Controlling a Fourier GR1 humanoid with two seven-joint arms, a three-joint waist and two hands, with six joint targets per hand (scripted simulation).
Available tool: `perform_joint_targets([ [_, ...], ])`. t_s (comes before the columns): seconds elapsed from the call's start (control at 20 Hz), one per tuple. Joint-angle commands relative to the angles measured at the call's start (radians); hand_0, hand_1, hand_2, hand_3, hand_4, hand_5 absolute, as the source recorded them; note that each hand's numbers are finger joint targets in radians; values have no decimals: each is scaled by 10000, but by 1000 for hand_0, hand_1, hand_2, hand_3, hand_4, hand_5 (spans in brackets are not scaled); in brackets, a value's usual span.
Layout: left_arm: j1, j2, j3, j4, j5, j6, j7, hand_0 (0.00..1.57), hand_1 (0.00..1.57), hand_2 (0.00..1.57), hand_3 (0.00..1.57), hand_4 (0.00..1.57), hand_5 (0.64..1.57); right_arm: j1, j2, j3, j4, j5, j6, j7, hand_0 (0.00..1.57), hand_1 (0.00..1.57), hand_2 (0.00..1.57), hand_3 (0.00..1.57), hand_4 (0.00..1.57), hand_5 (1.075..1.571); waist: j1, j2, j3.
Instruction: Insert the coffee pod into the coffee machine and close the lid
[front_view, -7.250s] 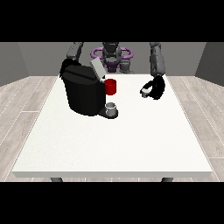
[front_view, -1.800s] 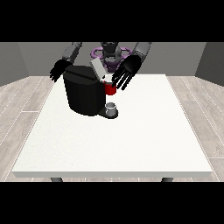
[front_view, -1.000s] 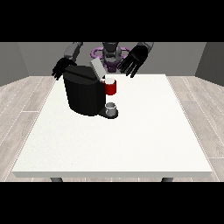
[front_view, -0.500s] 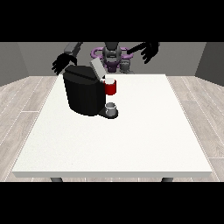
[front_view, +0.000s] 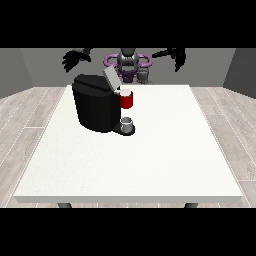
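Robot hand at the view's left (front_view: 74, 58): was raised above the far edge of the surface (front_view: 150, 155), fingers spread and hanging down, released, holding nothing. Robot hand at the view's right (front_view: 176, 55): was raised likewise, fingers straight and splayed, released, holding nothing; well apart from its fellow, with the robot's lower body between the two. Coffee machine (front_view: 95, 102): black, stood on the surface below and slightly inward of the robot hand at the view's left, touching neither hand. Lid (front_view: 110, 77): grey, stood tilted up and open (hinged at the machine's top). A red thing at the machine (front_view: 126, 98): was at the machine's front, below the lid. A grey thing (front_view: 127, 122): sat on the machine's base below the red thing; it was not the coffee pod, which showed white in the top of the red thing.
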Motion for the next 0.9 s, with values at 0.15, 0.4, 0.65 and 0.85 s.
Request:
perform_joint_targets([
  [0.15, 1212, -401, 224, -321, 665, -73, -264, 0, 0, 0, 0, 0, 1571, -1096, -287, 564, -1399, 62, 347, 1238, 0, 0, 0, 0, 0, 1571, 279, -298, -3],
  [0.4, 1549, -733, 26, -1104, 1267, -741, 289, 0, 0, 0, 0, 27, 1571, -1312, -607, 293, -1107, -186, 862, 906, 0, 0, 0, 0, 0, 1571, 1243, -183, 8],
  [0.65, 2139, -1083, -545, -2275, 1554, -569, 380, 0, 0, 0, 0, 204, 1571, -1676, -529, 905, -1164, 274, 1088, 1086, 0, 0, 0, 0, 0, 1571, 1317, 105, 6],
  [0.85, 2291, -806, -555, -3148, 1893, -524, 747, 0, 0, 0, 0, 0, 1571, -2130, -518, 1036, -1079, 422, 1314, 825, 0, 0, 0, 0, 215, 1571, 1337, 685, 7],
])
